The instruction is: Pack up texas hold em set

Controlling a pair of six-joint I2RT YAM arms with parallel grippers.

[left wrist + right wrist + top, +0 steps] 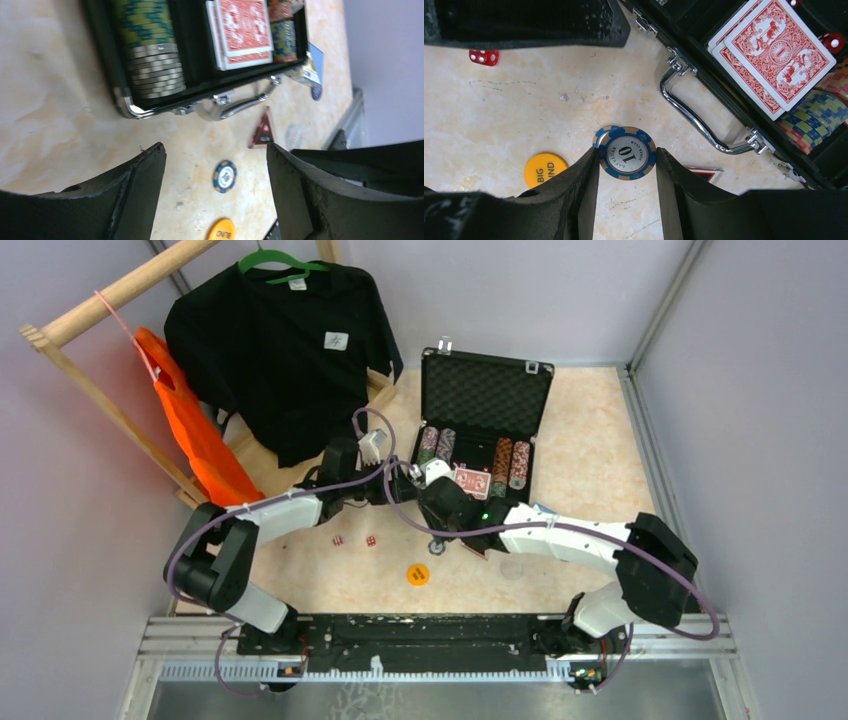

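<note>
Left gripper (215,150) hangs with jaws apart, holding nothing; two small red dice (338,540) and a round orange token (417,574) lie loose on the beige marbled table (590,460); right gripper (626,149), half-spread, holds a blue-rimmed poker chip (224,176) before the open black foam-lidded case (487,390).

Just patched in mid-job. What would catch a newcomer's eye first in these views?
The open black briefcase-like case at the table's far middle stands out, its tray lined with striped poker chips and red-backed cards. Next comes the blue-and-tan round chip marked 10, held between the right gripper's fingertips. Two red dice and an orange round token lie loose nearer the arms.
</note>
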